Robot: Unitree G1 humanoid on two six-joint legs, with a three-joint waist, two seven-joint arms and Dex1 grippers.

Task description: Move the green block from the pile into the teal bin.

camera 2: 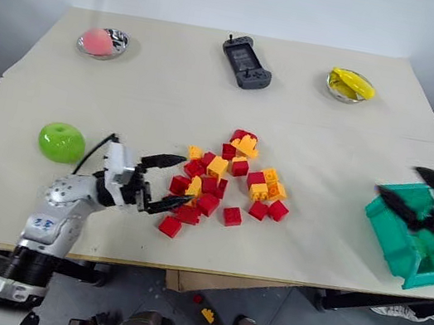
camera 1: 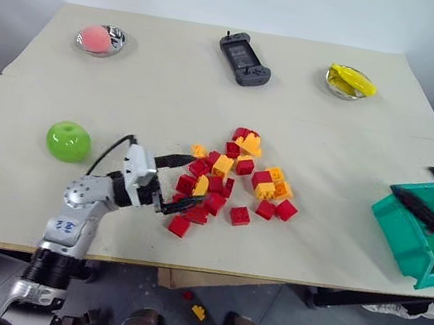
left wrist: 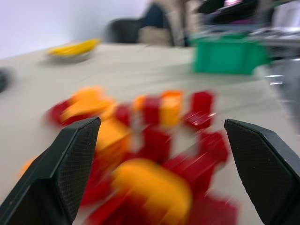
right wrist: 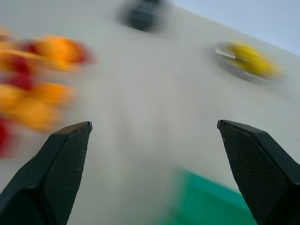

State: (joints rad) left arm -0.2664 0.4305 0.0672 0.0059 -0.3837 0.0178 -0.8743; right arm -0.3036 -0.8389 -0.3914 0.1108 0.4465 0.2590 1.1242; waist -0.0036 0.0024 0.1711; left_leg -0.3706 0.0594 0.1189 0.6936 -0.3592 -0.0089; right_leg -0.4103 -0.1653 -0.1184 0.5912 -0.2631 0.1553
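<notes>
**Now: both grippers open, one at the pile, one over the bin**

My left gripper point(camera 1: 195, 180) sits level at the near-left edge of the pile point(camera 1: 235, 178). Its two black fingers are spread wide with nothing between them, and the tips bracket the outermost red bricks. My right gripper point(camera 2: 397, 180) hangs over the teal bin point(camera 1: 395, 223) at the table's point(camera 1: 332, 132) right edge. Its jaws are also wide apart and empty, pointing back across the bin towards the pile.

I cannot tell where the green block lies. Every brick I can make out in the heap is red or yellow-orange. The bin's floor is partly behind my right fingers, and it is close in colour to what I am looking for. The shiny green apple point(camera 1: 68, 141) to the left of my left arm is not the target.

Open jaws above the bin suggest the drop-off end of the job, though nothing here confirms that the block is inside.

The next move calls for lifting the right gripper off the bin so its floor can be checked. If the block is not there, the left gripper should spread the bricks at the heap's edge gently, without pushing any off the table's near side, until something green turns up.
</notes>
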